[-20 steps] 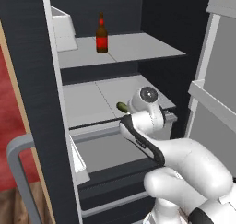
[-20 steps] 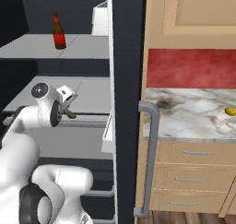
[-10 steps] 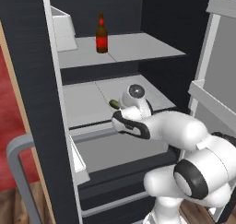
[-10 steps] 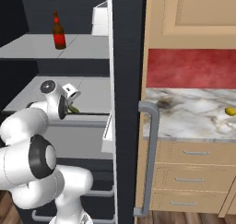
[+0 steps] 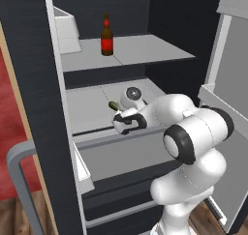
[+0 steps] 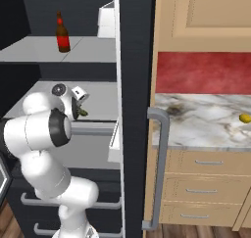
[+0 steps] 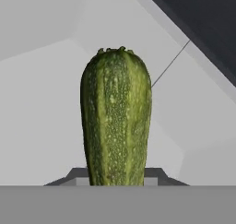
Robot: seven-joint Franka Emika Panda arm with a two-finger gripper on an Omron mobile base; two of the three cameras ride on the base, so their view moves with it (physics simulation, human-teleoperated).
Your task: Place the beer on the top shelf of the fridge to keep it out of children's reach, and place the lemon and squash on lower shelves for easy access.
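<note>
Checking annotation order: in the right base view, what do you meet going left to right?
Dark brown glass beer bottle with red label → slim dark green squash → curved grey bar fridge handle → small bright yellow lemon.

The top shelf (image 5: 145, 48) carries the beer (image 5: 107, 36) and a white bin (image 5: 67, 30) at its left, with bare plate to the right of the bottle. On the lower shelf (image 5: 89, 108) the arm and its hand (image 5: 116, 108), clamped on the squash (image 7: 116, 117), fill the right part of the opening, while bare plate lies left and deeper in. The open door (image 5: 227, 98) walls the right side, and the desk (image 6: 206, 122) around the lemon (image 6: 244, 118) lies open.
</note>
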